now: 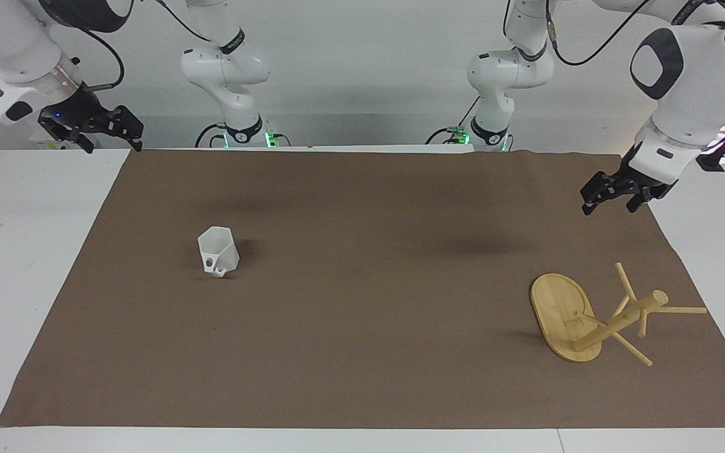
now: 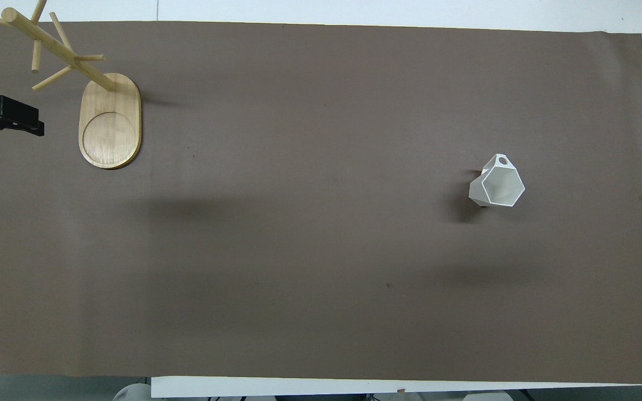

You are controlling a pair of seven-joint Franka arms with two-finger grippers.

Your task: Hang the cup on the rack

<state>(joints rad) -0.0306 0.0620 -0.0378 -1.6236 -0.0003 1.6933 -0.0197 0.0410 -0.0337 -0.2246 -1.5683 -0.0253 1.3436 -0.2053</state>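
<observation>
1. White and matte, the cup (image 1: 218, 251) stands upright on the brown-covered surface (image 1: 362, 352), faceted sides narrowing to its base, angular handle turned away from the robots.
2. Relative to the cup, the bamboo rack (image 1: 595, 318) stands well apart toward the left arm's end, post up, pegs free to take the handle.
3. Both arms wait: the left claw (image 1: 614, 196) hangs wide near the rack; the right claw (image 1: 95, 129), also wide, hangs well clear of the cup at its own end, holding nothing.

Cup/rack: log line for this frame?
cup upright on mat, untouched | rack standing, empty | left gripper open, waiting | right gripper open, waiting
</observation>
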